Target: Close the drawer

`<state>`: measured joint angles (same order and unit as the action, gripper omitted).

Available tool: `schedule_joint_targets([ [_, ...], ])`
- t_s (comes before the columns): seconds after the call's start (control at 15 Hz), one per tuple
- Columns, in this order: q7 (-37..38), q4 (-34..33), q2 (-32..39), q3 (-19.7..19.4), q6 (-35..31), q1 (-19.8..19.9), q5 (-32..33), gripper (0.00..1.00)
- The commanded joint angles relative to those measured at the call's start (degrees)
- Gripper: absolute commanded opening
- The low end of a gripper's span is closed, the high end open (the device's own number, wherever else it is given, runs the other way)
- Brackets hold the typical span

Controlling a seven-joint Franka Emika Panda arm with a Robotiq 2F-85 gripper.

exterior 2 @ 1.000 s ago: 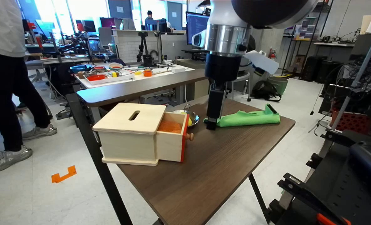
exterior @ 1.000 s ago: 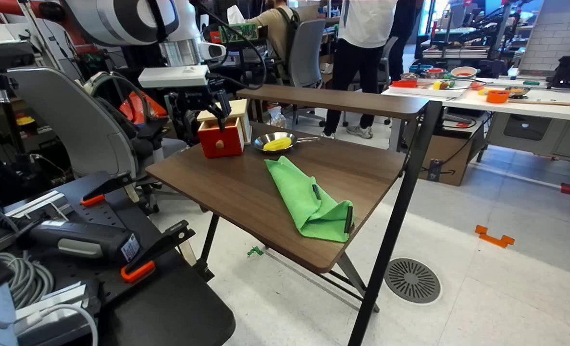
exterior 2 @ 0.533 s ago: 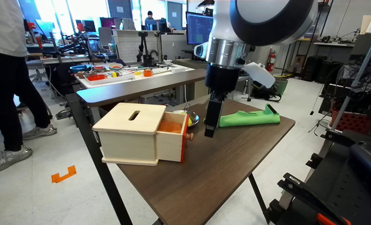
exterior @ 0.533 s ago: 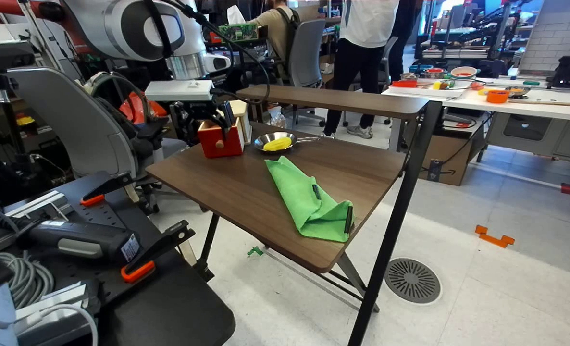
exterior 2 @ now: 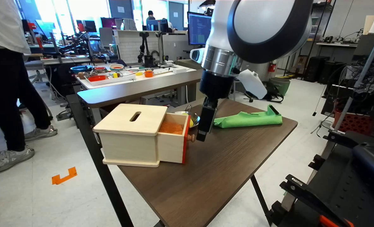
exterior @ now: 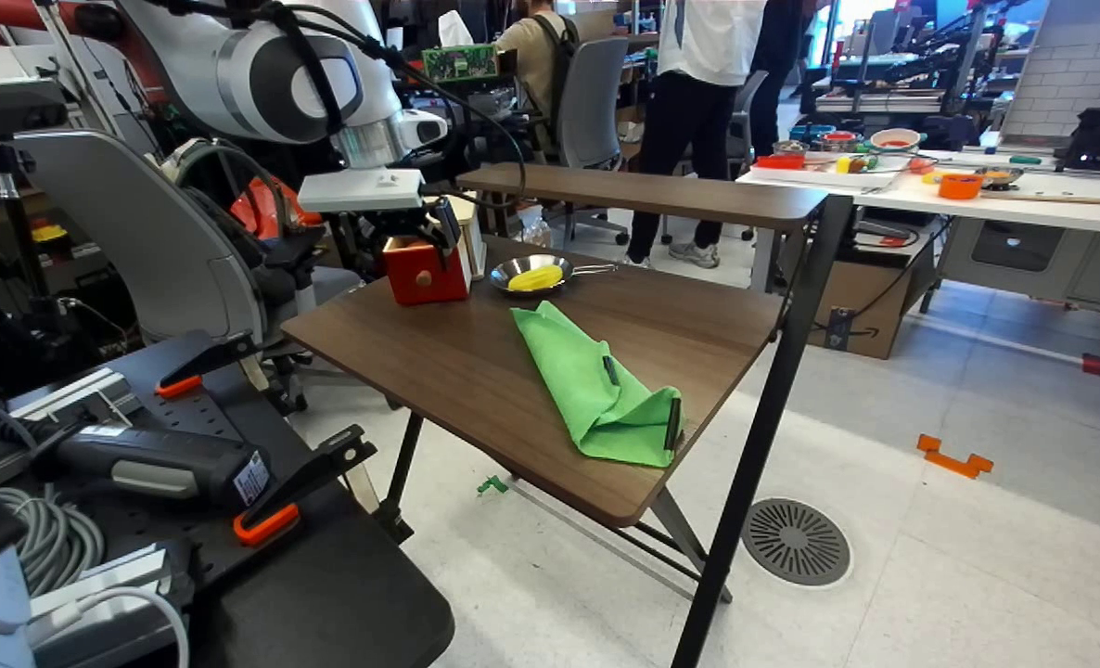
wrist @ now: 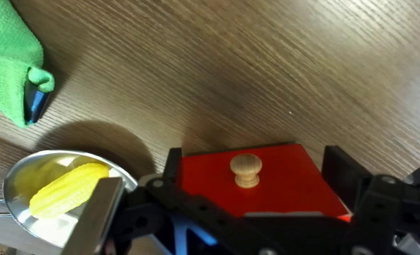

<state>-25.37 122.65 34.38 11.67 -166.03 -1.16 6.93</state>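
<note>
Jutting from a squared box (exterior 2: 128,148) of smooth pale wood, the drawer (exterior 2: 172,147) stands partly out, on the desk (exterior 2: 218,176). Its sides are plain pale wood; its front panel (wrist: 284,180) is flat and red, with a turned wooden knob (wrist: 246,170), grain visible. Desk surface: dark brown, finely streaked. Pan (wrist: 52,226): round, shiny metal, holding a ridged yellow corn-shaped object (wrist: 68,189). Cloth (wrist: 10,67): green, fuzzy, folded.

Fingers (wrist: 342,171) stand released, spread well apart. From the wrist, the red panel and knob appear in the gap between them. In an exterior view the fingertips (exterior 2: 201,135) slant down just beside the knob, on the side away from the box; contact cannot be told.

Differences between views: an oblong slot (exterior 2: 135,116) in the box top and the drawer's mottled orange inside show clearly in an exterior view. The cloth's full spread, with two dark strips (exterior: 674,424), shows in an exterior view; the wrist view catches only one end of it. Ridges on the yellow object read sharply only from the wrist.
</note>
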Motion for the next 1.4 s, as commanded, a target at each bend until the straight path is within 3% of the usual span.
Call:
schedule_joint_targets([
  [0.0, -0.8, -2.1, 2.8, 0.6, -2.9, 0.5, 2.7, 1.00],
  [0.47, -0.8, -3.8, 4.6, 0.3, -7.5, 0.1, 6.8, 1.00],
  [1.33, -2.6, -9.0, 8.2, 3.0, -6.7, 0.6, 7.5, 1.00],
])
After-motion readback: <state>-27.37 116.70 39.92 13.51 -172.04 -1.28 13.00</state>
